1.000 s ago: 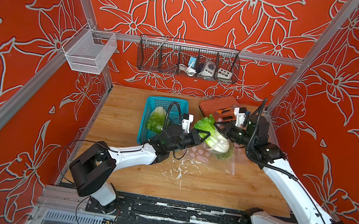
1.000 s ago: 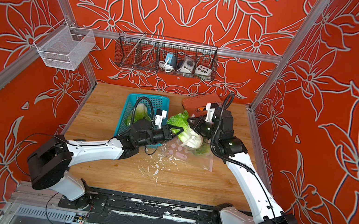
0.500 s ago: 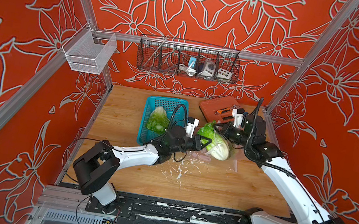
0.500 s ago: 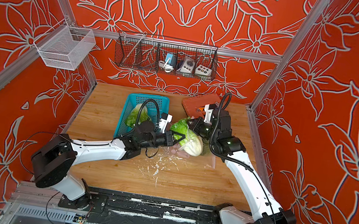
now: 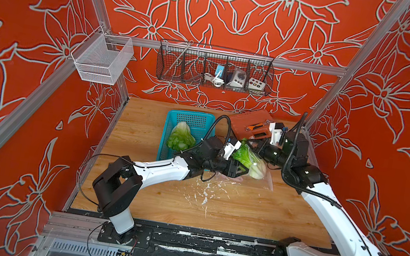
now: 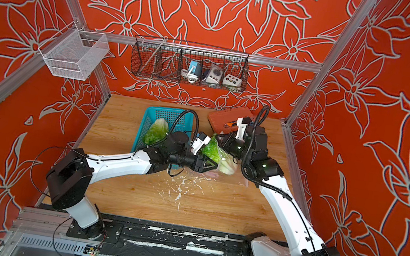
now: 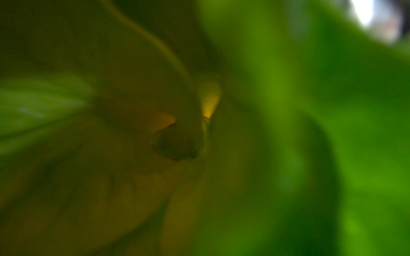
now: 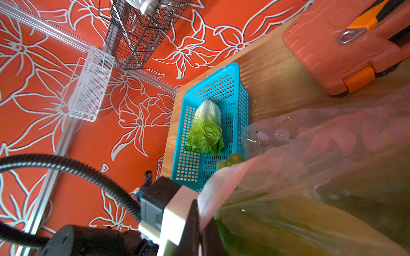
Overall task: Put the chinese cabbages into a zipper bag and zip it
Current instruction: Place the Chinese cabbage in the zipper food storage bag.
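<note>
One chinese cabbage (image 5: 181, 137) (image 6: 156, 132) (image 8: 206, 128) lies in the teal basket (image 5: 171, 120) (image 8: 221, 84). A second chinese cabbage (image 5: 255, 166) (image 6: 223, 162) sits white base first inside the clear zipper bag (image 5: 266, 181) (image 8: 321, 141), which has pink dots. My right gripper (image 5: 251, 144) (image 6: 220, 138) holds the bag's rim up, shut on it. At the bag's mouth my left gripper (image 5: 243, 168) (image 6: 210, 164) is in among the cabbage's green leaves. Blurred green leaf (image 7: 310, 133) fills the left wrist view and hides the jaws.
An orange tool case (image 5: 251, 125) (image 8: 346, 51) lies behind the bag near the back wall. On the back wall hangs a black wire rack (image 5: 214, 69), and on the left rail a white mesh basket (image 5: 100, 59). White scuffs (image 5: 205, 190) mark the wooden table.
The left gripper has moved down a little among the cabbage's leaves at the bag's mouth. The right gripper keeps its hold on the rim.
</note>
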{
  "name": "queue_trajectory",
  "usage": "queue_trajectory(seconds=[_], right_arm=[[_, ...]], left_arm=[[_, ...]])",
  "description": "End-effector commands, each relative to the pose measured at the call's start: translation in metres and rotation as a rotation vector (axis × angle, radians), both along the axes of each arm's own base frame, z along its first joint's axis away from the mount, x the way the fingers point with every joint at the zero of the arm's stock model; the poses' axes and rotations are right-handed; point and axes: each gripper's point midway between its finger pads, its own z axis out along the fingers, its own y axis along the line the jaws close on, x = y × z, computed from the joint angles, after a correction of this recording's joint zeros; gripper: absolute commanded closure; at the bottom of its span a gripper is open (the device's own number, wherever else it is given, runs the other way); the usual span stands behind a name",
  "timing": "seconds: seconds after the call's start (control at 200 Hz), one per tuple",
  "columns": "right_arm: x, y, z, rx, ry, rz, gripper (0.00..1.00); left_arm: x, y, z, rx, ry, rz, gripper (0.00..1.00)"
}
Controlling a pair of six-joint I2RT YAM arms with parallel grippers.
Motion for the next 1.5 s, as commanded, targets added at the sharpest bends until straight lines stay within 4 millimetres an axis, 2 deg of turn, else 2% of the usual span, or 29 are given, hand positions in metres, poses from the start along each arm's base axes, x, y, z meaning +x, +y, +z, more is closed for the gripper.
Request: queue_trajectory(seconds=[0.0, 0.125, 0.245, 0.335, 0.415, 0.57, 0.741, 0.871, 0.981, 1.066, 1.126, 1.191, 1.266, 1.376, 1.491], right_arm=[[0.0, -0.002, 0.037, 0.074, -0.109, -0.015, 1.0], [0.001, -0.003, 0.04, 0.081, -0.105, -0.023, 1.0], [0.003, -0.001, 0.04, 0.101, -0.094, -0.016, 1.0], [0.004, 0.001, 0.042, 0.112, -0.093, -0.012, 1.0], [0.005, 0.001, 0.043, 0.116, -0.095, -0.015, 1.0], [0.005, 0.002, 0.04, 0.123, -0.083, -0.01, 1.0], [0.004, 0.003, 0.037, 0.125, -0.073, -0.002, 1.0], [0.003, 0.002, 0.036, 0.123, -0.075, -0.007, 1.0], [0.003, 0.002, 0.032, 0.111, -0.064, -0.001, 1.0], [0.001, 0.006, 0.023, 0.113, -0.037, 0.018, 1.0], [0.001, 0.008, 0.018, 0.125, -0.019, 0.024, 1.0], [0.001, 0.008, 0.016, 0.133, -0.013, 0.025, 1.0], [0.001, 0.01, 0.015, 0.136, -0.008, 0.031, 1.0], [0.0, 0.014, 0.012, 0.151, 0.014, 0.054, 1.0], [-0.004, 0.013, 0.016, 0.158, 0.006, 0.052, 1.0]], left_arm=[[-0.002, 0.017, 0.028, -0.02, -0.029, -0.009, 0.41], [-0.002, 0.039, 0.045, -0.012, -0.035, 0.038, 0.37], [0.005, 0.074, 0.057, -0.038, -0.023, 0.14, 0.37], [0.017, 0.101, 0.05, -0.082, 0.034, 0.247, 0.41], [0.021, 0.107, 0.032, -0.067, 0.088, 0.286, 0.43], [0.019, 0.099, 0.009, -0.102, 0.181, 0.266, 0.43], [0.025, 0.092, 0.012, -0.152, 0.196, 0.256, 0.44], [0.027, 0.096, -0.004, -0.137, 0.227, 0.295, 0.49], [0.025, 0.096, 0.014, -0.19, 0.179, 0.278, 0.46], [0.026, 0.084, 0.028, -0.177, 0.123, 0.227, 0.42], [0.027, 0.074, 0.023, -0.131, 0.101, 0.199, 0.39], [0.027, 0.06, 0.009, -0.1, 0.124, 0.157, 0.39], [0.019, 0.038, -0.002, -0.123, 0.171, 0.095, 0.39], [0.005, 0.004, 0.007, -0.169, 0.171, 0.018, 0.42], [0.014, 0.001, 0.0, -0.129, 0.168, 0.064, 0.48]])
